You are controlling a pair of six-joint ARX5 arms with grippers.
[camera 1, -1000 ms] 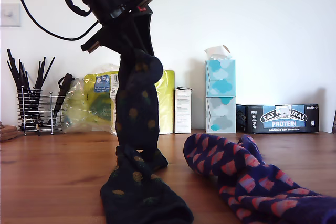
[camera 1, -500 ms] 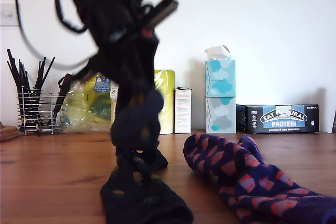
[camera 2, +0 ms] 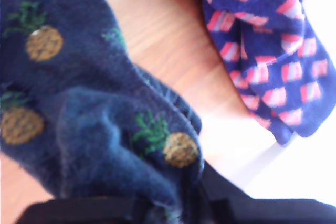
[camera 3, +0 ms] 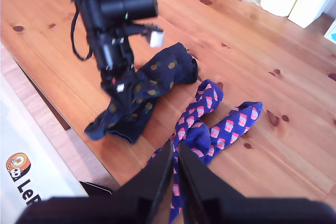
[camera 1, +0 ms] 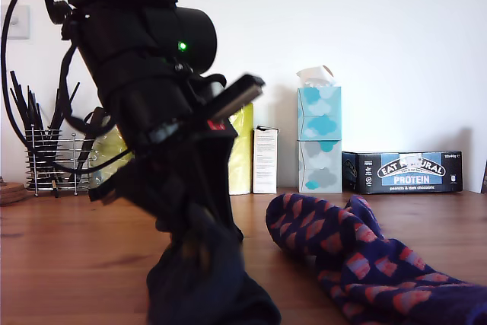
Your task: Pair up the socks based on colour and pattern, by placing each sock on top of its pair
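Two dark navy pineapple socks (camera 1: 205, 283) lie heaped near the table's front in the exterior view, one bunched on top of the other (camera 3: 152, 77). My first gripper (camera 1: 199, 230) is low over this heap and shut on the upper sock, whose fabric (camera 2: 105, 119) gathers at the jaws. The two blue-purple socks (camera 1: 342, 256) with pink blocks lie crossed, one on top of the other, toward the exterior view's right (camera 3: 210, 124), also seen past the pineapple fabric (camera 2: 262, 51). My second gripper (camera 3: 175, 153) hangs high above the table, shut and empty.
Along the back wall stand a wire basket of black utensils (camera 1: 53, 157), yellow packets (camera 1: 129, 150), a white carton (camera 1: 265, 159), stacked tissue boxes (camera 1: 319, 138) and a protein-bar box (camera 1: 411, 171). The wooden table (camera 1: 76, 241) has a white box (camera 3: 21, 171) beside its edge.
My first arm has come down, lowering the hanging pineapple sock until it bunches on the other pineapple sock. The blue-purple socks have not moved.
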